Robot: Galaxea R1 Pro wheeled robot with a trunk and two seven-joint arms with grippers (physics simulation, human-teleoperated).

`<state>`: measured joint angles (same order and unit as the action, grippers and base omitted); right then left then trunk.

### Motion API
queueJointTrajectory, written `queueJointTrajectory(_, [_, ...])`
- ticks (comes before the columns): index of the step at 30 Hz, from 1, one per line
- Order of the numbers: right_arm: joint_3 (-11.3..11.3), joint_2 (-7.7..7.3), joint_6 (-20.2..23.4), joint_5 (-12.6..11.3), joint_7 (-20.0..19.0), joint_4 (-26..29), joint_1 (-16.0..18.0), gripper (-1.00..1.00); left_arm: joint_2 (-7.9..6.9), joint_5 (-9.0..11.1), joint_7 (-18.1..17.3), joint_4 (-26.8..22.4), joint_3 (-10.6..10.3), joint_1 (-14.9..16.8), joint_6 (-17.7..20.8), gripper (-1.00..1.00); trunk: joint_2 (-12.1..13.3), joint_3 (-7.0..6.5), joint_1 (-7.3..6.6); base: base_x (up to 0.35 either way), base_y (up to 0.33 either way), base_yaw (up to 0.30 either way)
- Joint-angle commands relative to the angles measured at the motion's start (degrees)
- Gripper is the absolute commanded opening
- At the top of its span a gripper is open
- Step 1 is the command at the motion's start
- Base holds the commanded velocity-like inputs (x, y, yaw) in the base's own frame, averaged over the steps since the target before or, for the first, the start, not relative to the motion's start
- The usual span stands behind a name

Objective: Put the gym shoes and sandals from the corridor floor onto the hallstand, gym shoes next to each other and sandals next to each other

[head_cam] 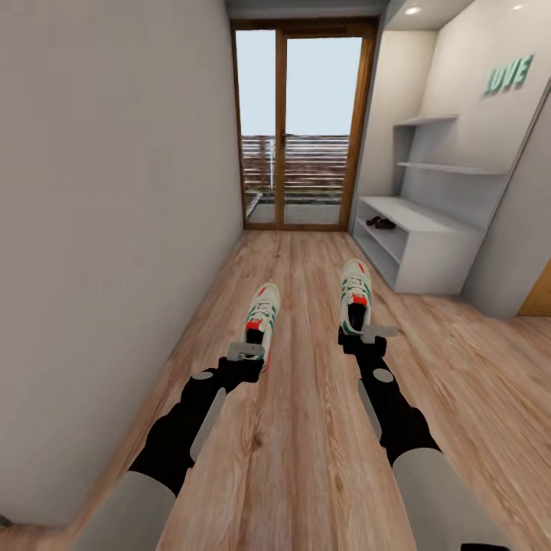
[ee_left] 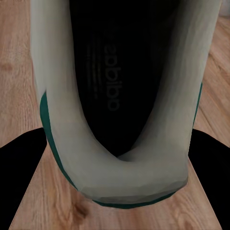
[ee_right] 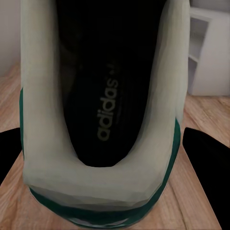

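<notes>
Both sneakers are held heel-first, one per arm, out over the wood floor [head_cam: 306, 459] in the middle of the corridor: the left gripper [head_cam: 246, 353] has the left sneaker [head_cam: 262, 312] and the right gripper [head_cam: 367, 334] the right sneaker [head_cam: 356, 295], with the sandals [head_cam: 380, 223] already on the shoe rack [head_cam: 440, 252] ahead on the right. Shoes like this look light with a fairly stiff padded heel collar, so pinching that rim seems the right spot, though the toe will probably droop. Up close the heel sits between the dark fingers [ee_left: 19, 182], but I can't quite see how firm the bite is.
</notes>
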<state>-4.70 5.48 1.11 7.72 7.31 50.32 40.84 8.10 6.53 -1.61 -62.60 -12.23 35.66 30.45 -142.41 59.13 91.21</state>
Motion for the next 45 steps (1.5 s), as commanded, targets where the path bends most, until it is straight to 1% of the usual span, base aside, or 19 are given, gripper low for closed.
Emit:
queueJointTrajectory(1, [-0.14,0.06,0.1,0.59,0.07,0.04,0.03,-1.0,-0.01,0.58,0.12,-0.06,-0.02,0.03,0.31,-1.0,-0.02,0.05,0.02,0.318,0.0,0.0])
queueJointTrajectory(12, [0.01,0.14,-0.31,0.87,0.22,0.04,0.03,-1.0,-0.02,0.59,0.12,-0.06,0.01,0.03,0.31,-1.0,-0.02,0.05,0.02,0.318,0.0,0.0])
queueJointTrajectory(25, [-0.08,0.06,-0.41,0.67,0.23,-0.05,0.03,-1.0,-0.02,0.59,0.12,-0.06,0.01,0.03,0.31,-1.0,-0.02,0.05,0.02,0.317,0.001,0.0])
queueJointTrajectory(45, [-0.06,0.06,-0.47,0.69,0.22,-0.05,0.03,-1.0,0.03,0.59,0.12,-0.06,-0.08,0.02,0.31,-1.0,-0.02,0.05,0.02,0.282,0.054,0.0])
